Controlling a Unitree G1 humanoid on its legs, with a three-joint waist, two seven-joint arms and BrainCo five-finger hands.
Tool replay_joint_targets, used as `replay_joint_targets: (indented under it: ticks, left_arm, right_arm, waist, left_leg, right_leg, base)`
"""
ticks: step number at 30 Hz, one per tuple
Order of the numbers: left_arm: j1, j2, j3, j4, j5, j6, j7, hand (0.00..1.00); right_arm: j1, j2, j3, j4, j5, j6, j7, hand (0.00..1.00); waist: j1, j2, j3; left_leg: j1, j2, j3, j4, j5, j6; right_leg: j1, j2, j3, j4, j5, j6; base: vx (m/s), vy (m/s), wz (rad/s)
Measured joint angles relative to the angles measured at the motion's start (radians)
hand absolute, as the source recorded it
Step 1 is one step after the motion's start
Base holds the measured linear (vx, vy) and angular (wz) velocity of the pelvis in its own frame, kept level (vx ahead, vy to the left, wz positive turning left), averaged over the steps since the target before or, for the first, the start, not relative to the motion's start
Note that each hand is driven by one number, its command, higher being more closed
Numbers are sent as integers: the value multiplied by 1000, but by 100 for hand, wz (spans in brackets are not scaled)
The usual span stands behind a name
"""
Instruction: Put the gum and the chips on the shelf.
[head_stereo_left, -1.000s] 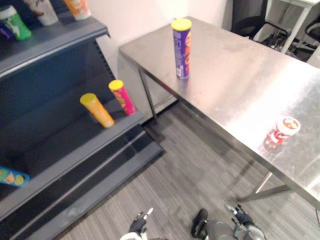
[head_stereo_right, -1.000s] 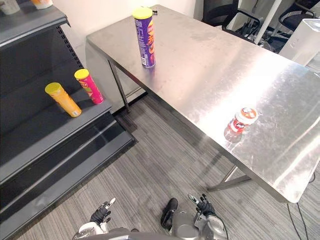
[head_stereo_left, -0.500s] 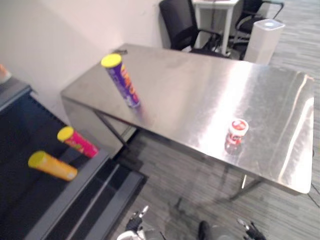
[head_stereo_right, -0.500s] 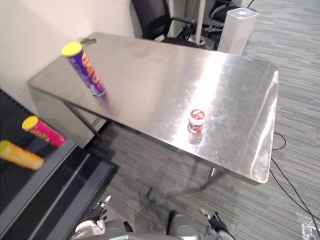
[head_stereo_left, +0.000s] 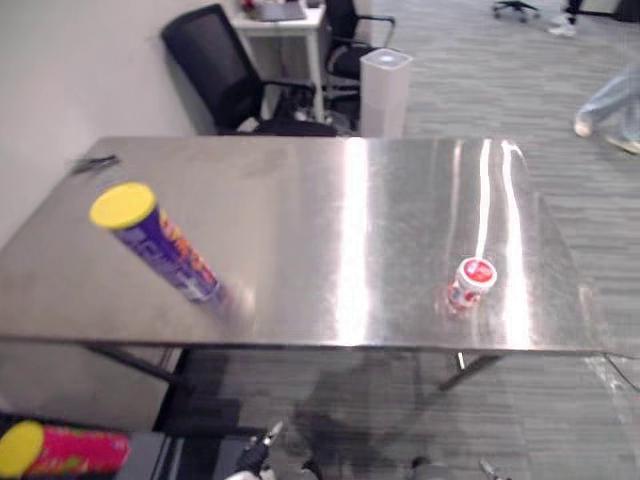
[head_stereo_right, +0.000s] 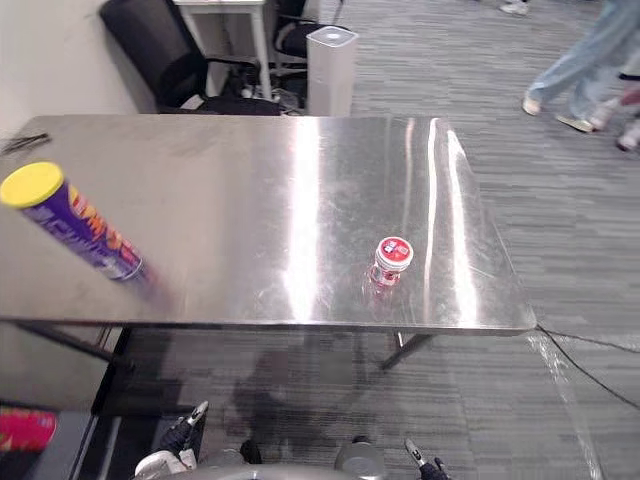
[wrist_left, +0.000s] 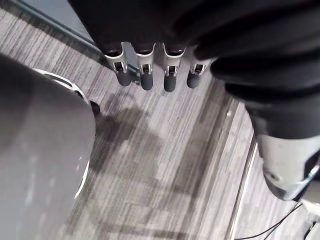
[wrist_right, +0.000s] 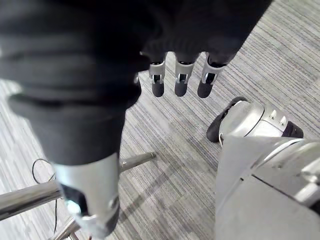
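With the left hand (wrist_left: 145, 76) and right hand (wrist_right: 180, 82) low, loose-fingered and empty, a hasty reach could topple the purple chips can (head_stereo_left: 160, 247) or push the edge-side gum tub (head_stereo_left: 470, 284) off the steel table (head_stereo_left: 330, 190).

I see a steel table (head_stereo_right: 300, 180) with a purple chips can (head_stereo_right: 75, 225), yellow-lidded, standing toward its left end. A small red-and-white gum tub (head_stereo_right: 390, 262) stands well apart from it, near the front edge on the right.
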Motion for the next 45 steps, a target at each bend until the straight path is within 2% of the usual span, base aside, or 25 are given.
replay_joint_targets:
  ticks: [3,10,14,17,21,25,29,30,32,33,34,37,40,41,42,43,45]
  left_arm:
    - [0,-8,-24,4,23,1,0,0]
    - [2,-16,-35,4,55,1,-1,0]
    - [7,-22,-25,4,71,1,-1,0]
    - [13,-32,12,1,71,1,-1,0]
    - [24,-33,47,0,71,1,1,0]
    - [42,-35,51,-10,70,0,4,0]
    - [65,-35,52,-46,67,-3,13,0]
    - [66,-35,52,-47,67,-3,15,0]
    - [66,-35,52,-49,67,-4,18,0]
    - [66,-34,52,-54,67,-3,19,0]
    - [68,-35,51,-59,68,-3,18,0]
    - [68,-35,52,-63,68,-2,18,0]
    - [87,-33,52,-98,72,-2,10,0]
    - [88,-32,52,-97,73,-2,9,0]
    - [90,-31,52,-97,73,-2,3,0]
    - [90,-30,51,-97,73,-2,-1,0]
    - [91,-31,50,-97,73,-3,-4,0]
  right_arm:
    - [-5,2,-88,20,-4,3,-25,0]
    - [-10,0,-302,58,-42,5,-70,0]
    - [-28,-23,-432,58,-41,5,-87,0]
    - [-65,-77,-560,38,-39,4,-116,0]
    - [-122,-137,-582,-141,-39,-5,-189,0]
    - [-132,-203,-541,-383,-67,-23,-284,0]
    - [-141,-218,-466,-740,-247,-45,-400,0]
    - [-152,-218,-464,-808,-311,-45,-429,0]
    - [-166,-215,-450,-891,-360,-47,-457,0]
    - [-168,-213,-429,-931,-380,-47,-464,0]
    - [-155,-208,-375,-1017,-399,-47,-459,0]
    - [-120,-176,-291,-1168,-434,-53,-423,0]
    - [-39,-153,-152,-1354,-449,-92,-280,0]
    - [-27,-154,-131,-1373,-462,-95,-260,0]
    - [-6,-154,-91,-1403,-465,-101,-209,0]
    - [16,-159,-49,-1411,-457,-117,-163,0]
    - [53,-170,11,-1429,-417,-118,-99,0]
  waist:
    - [-14,29,-13]
    - [-13,58,-37]
    - [-12,58,-37]
    - [-12,56,-38]
    - [-15,44,-40]
    - [-17,59,-51]
    - [-15,50,-58]
    - [-15,46,-63]
    - [-13,40,-70]
    - [-13,46,-77]
    - [-15,35,-77]
    - [-16,24,-82]
    - [-15,6,-93]
    - [-15,5,-94]
    - [-14,2,-96]
    - [-14,0,-96]
    - [-11,0,-96]
  left_leg:
    - [5,-20,-1,-3,1,1]
    - [43,-6,-32,-64,4,5]
    - [56,-2,-32,-104,15,14]
    - [59,-7,-12,-124,23,14]
    - [59,-16,39,-189,69,10]
    - [78,-6,52,-222,87,2]
    - [69,0,55,-227,91,-5]
    - [69,2,55,-227,91,-6]
    - [69,3,55,-227,90,-7]
    - [70,3,55,-227,89,-8]
    - [69,4,54,-227,89,-8]
    - [70,7,54,-227,88,-9]
    - [71,11,52,-227,88,-9]
    - [72,11,51,-227,88,-9]
    - [72,11,51,-227,87,-9]
    - [77,10,49,-227,87,-9]
    - [87,11,48,-227,87,-10]
  right_leg:
    - [1,-19,-15,-31,56,5]
    - [35,-2,-103,-62,67,6]
    - [34,6,-116,-75,68,6]
    - [16,3,-112,-86,68,6]
    - [-30,5,-92,-118,71,14]
    - [-38,24,-83,-115,71,14]
    - [-52,34,-81,-115,70,12]
    - [-52,37,-81,-114,72,10]
    - [-49,38,-80,-114,72,10]
    - [-48,38,-80,-114,72,9]
    - [-48,40,-79,-114,73,9]
    - [-49,42,-77,-114,73,9]
    - [-48,42,-77,-113,73,10]
    - [-47,41,-77,-113,74,11]
    - [-46,41,-78,-113,75,12]
    - [-39,40,-81,-113,75,12]
    - [-29,40,-83,-113,75,12]
  base:
    - [116,159,-27]
    - [52,-22,5]
    - [-51,-56,-2]
    - [-114,-42,-26]
    - [-137,-83,-38]
    - [-72,-69,-14]
    - [-15,-51,-3]
    - [34,-44,-1]
    - [49,-24,0]
    - [63,-22,-2]
    - [65,-27,-3]
    - [25,-19,-2]
    - [7,-12,0]
    - [0,0,0]
    - [0,0,0]
    - [-35,-21,4]
    - [-53,-26,1]
